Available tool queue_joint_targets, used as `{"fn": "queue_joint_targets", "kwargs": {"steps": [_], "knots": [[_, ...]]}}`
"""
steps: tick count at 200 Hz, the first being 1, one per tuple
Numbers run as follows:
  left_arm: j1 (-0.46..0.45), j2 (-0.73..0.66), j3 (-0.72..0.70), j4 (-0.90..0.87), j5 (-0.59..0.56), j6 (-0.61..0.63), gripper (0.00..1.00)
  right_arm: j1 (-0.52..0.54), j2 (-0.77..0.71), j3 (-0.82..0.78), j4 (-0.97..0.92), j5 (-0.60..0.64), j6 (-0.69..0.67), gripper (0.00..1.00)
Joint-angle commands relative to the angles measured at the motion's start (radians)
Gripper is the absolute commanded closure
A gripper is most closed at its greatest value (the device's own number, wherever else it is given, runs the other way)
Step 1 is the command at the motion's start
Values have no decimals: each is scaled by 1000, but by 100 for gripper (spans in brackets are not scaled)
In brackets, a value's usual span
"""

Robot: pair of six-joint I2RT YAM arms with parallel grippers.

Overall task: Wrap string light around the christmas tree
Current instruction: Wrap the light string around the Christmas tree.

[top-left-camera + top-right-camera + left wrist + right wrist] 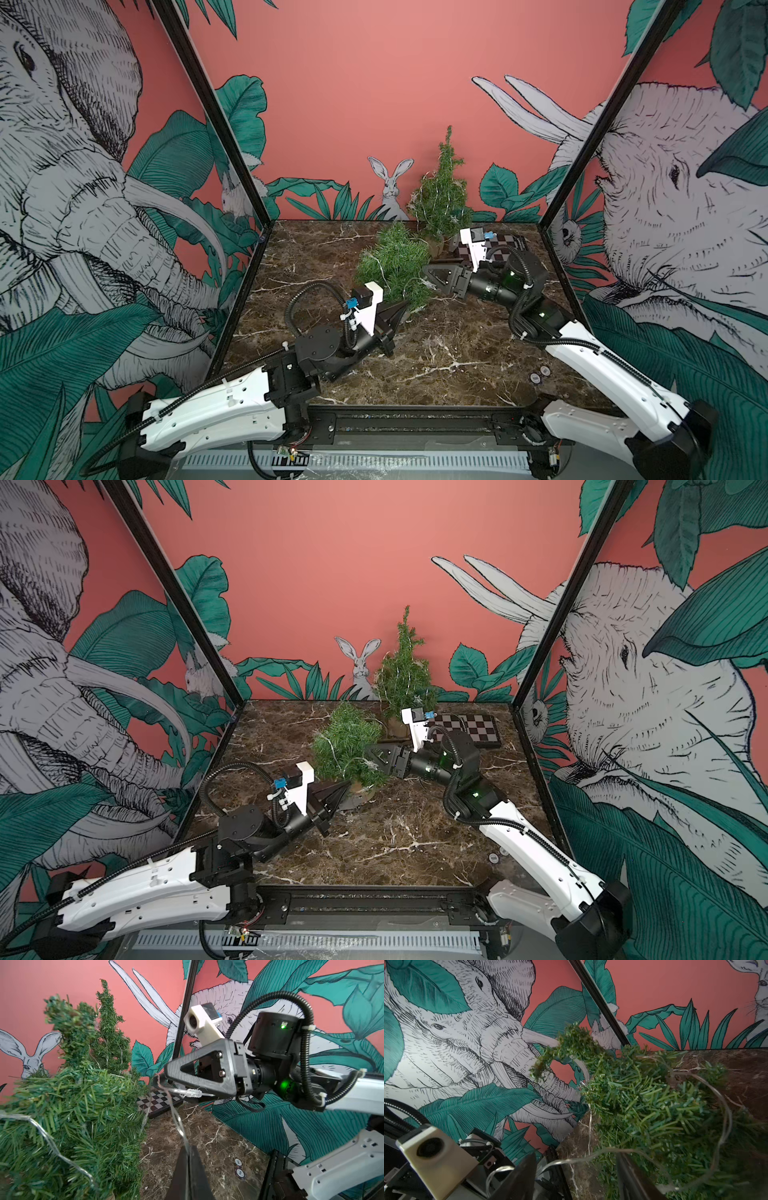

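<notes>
**Fig. 1.** String light shared between 2 grippers during wrapping.

**Position.** The thin clear-wire string light with small bulbs (176,1113) lies in loose loops over the nearer, bushy green artificial christmas tree (392,266). It leaves the foliage as 1 free span, passes the tip of the right gripper (576,1159) and ends in the left gripper (188,1152).

**Fingers.** The left fingers are clenched on the wire, which is pinched at their tips in the left wrist view. The right fingers stand spread in the right wrist view. The wire crosses their gap and, as far as can be told, neither finger grips it.

**Orientation.** The free span's long axis rises from the left pinch to the right gripper and runs on into the branches. The tree's long axis appears to lean rather than stand plumb. Its bent tip points toward the back wall and the robot's left. Its brown base (360,792) sits on the dark veined marble tabletop (436,353), just beside the left gripper. A 2nd, slimmer green tree (442,195) stands upright behind, with wire on it.

**Likely hazards.**
- (a) Only 1 pinch holds the span, so a hard pull would probably tip the leaning tree further or drag the loose loops off it.
- (b) A bulb hanging beside the right finger could snag there when either arm moves.
- (c) The wire is thin and may slip from the pinch under tension.
</notes>
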Motion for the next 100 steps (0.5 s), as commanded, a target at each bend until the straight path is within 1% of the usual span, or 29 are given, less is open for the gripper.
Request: {"fn": "queue_joint_targets", "kwargs": {"steps": [1,32,47,77,100], "knots": [[0,-48,6,-52,33,-15,100,5,-59,-3,-83,18,-134,32],[0,-108,2,-99,-7,-2,100,5,-138,-62,-71,70,-183,20],[0,-131,-11,-100,-29,-10,100,5,-175,-77,-93,131,-207,17],[0,-152,-30,-77,-36,-22,100,6,-225,-136,-114,217,-237,18],[0,-154,-12,-88,-28,-22,100,5,-284,-222,-167,246,-322,18]]}}
